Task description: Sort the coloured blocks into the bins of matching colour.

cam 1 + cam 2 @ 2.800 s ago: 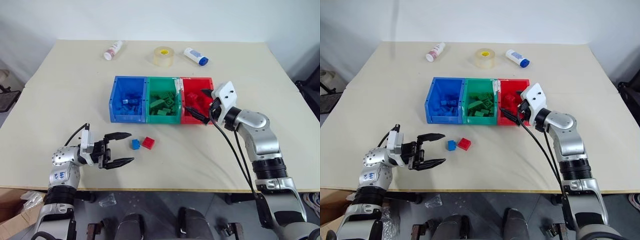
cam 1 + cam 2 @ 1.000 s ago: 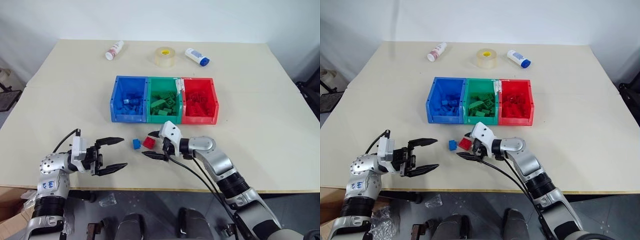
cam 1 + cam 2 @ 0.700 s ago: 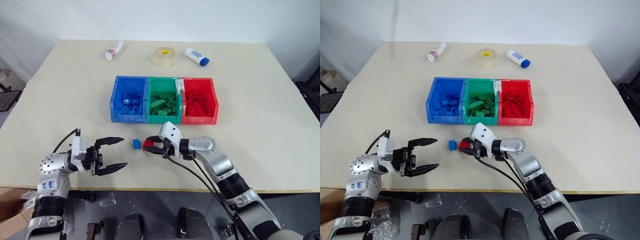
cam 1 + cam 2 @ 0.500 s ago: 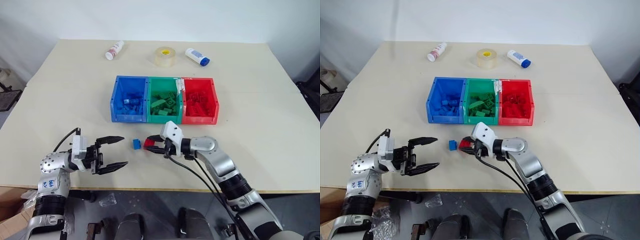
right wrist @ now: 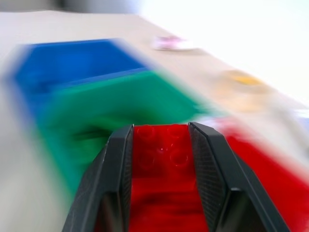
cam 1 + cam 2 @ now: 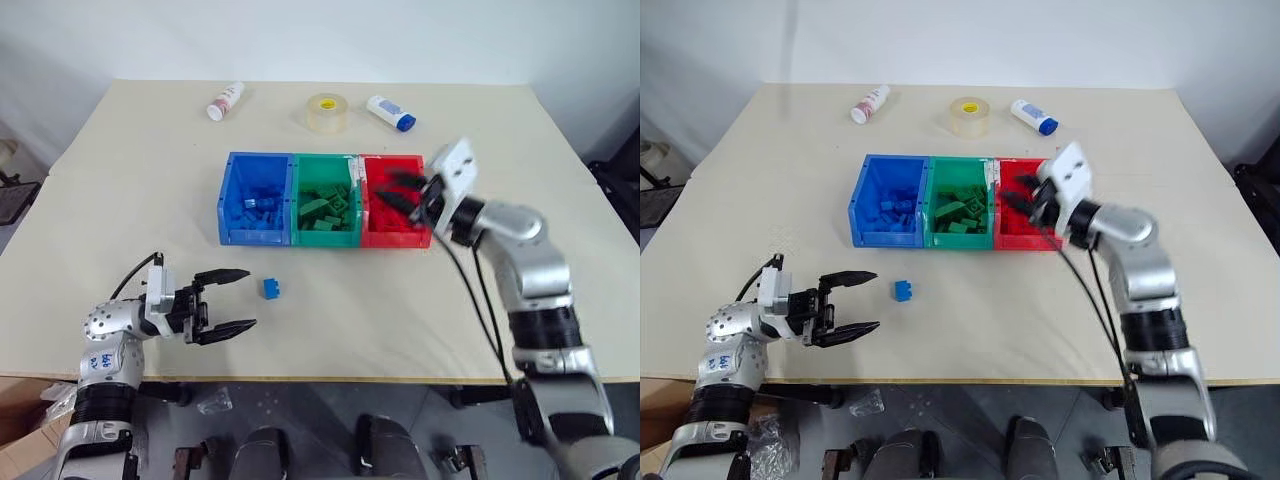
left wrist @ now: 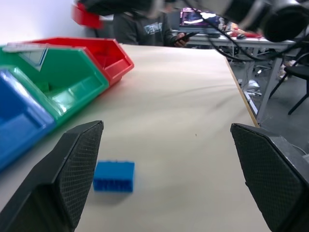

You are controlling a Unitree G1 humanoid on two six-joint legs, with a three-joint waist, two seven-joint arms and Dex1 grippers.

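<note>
A red block [image 5: 161,147] sits pinched in the right fingers [image 6: 405,195] over the red bin [image 6: 425,238]; left fingers [image 6: 228,301] wide, blue block [image 6: 271,288] at two o'clock.

Labels on the two bottles, too small to read; handwritten blue marking on the left arm.

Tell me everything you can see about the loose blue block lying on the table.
The blue block is a small studded toy brick of glossy-looking plastic. It lies alone on the beige table, in front of the joined bins, nearer the blue and green ones. Nothing touches it but the table. The left gripper stands open beside it, fingers pointing toward it with a gap between.
</note>
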